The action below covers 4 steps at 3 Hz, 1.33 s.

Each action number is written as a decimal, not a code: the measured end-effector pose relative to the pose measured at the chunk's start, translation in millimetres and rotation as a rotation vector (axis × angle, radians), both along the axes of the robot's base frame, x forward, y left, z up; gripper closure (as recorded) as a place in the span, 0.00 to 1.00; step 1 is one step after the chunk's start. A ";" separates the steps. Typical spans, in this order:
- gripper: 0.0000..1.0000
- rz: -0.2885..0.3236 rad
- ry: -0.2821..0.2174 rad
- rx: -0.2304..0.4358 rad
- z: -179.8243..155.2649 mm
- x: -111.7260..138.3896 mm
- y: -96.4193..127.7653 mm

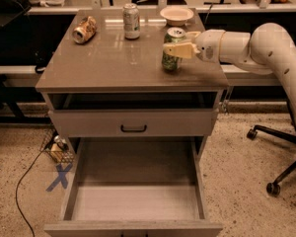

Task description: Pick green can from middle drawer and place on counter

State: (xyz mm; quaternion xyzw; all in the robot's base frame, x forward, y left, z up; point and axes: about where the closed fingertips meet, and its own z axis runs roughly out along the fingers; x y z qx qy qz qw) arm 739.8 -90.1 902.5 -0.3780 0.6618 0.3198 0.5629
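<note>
Counter (113,63), right edge: green can (170,60) apparently set down, the gripper (174,47) opening around it; middle drawer (133,201) emptied; only pulling back seems left.

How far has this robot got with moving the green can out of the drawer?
Nearly finished. The middle drawer stands open and empty, and the green can is upright on the counter. The claw is opening around it there. Left: pull back.

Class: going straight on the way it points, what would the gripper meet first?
The green can, between the jaws of the gripper over the counter; beyond it the way looks free, though depth is unclear.
</note>
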 end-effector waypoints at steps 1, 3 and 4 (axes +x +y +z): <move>0.04 -0.001 0.015 -0.001 -6.6 1.4 0.0; 0.00 -0.039 -0.015 0.030 -1.5 -6.4 -20.0; 0.00 -0.121 -0.072 0.061 13.2 -35.7 -55.4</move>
